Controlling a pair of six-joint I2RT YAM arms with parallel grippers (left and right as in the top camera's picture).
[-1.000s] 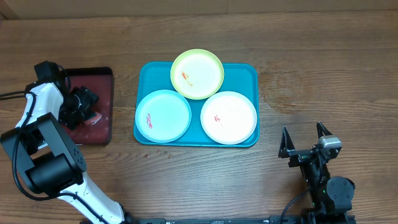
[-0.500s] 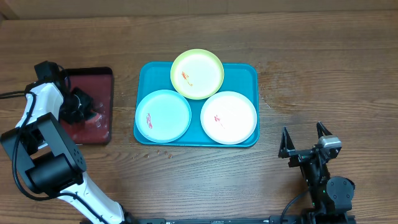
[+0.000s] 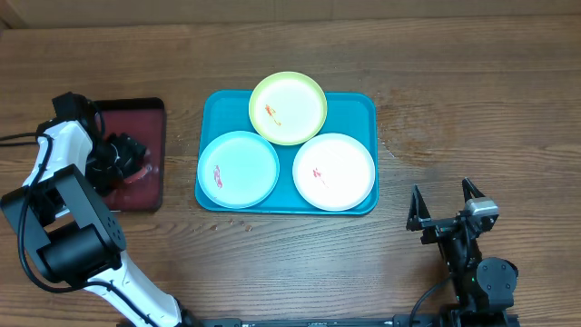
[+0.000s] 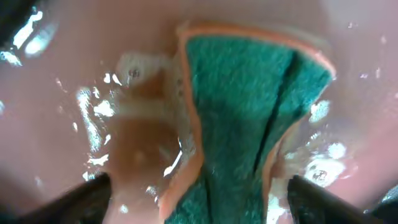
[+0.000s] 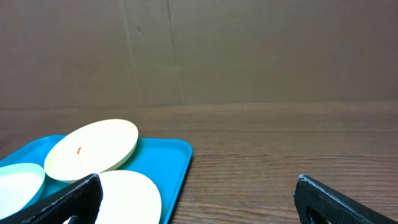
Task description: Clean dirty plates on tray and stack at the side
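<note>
1. While the left pincer (image 4: pixel 200 185) hangs low over the red tray (image 3: pixel 145 113), its jaws stand wide apart with the sponge (image 4: pixel 249 106) lying between them. Nothing seems to press on the sponge, so I judge that this pincer holds nothing.
2. The sponge is green with an orange edge and lies creased in shallow water. It looks soft and soaked, so it will probably squash and drip. A grip across its middle, on the two long sides, seems best.
3. The right pincer (image 3: pixel 444 200) stands over the surface (image 3: pixel 472 91), near the robot and to the right of the tray (image 3: pixel 359 104). It is fully open and empty.
4. The three plates lie on the tray in the middle of the surface: the blue plate (image 3: pixel 239 169) near left, the white plate (image 3: pixel 334 172) near right, the green plate (image 3: pixel 288 107) at the far side. Each one shows a small red smear.
5. The green plate reaches over the far rim of the tray and overlaps the edges of the other two. In the right wrist view it looks a little tilted.
6. The plates look like thin plastic: light, stiff, smooth, not easy to break. I expect that a plate slides under the sponge if nothing holds it, and is slippery when wet. The rim is the place to grip, and the raised edge of the green plate is the easiest.
7. No plate is stacked at the side yet.
</note>
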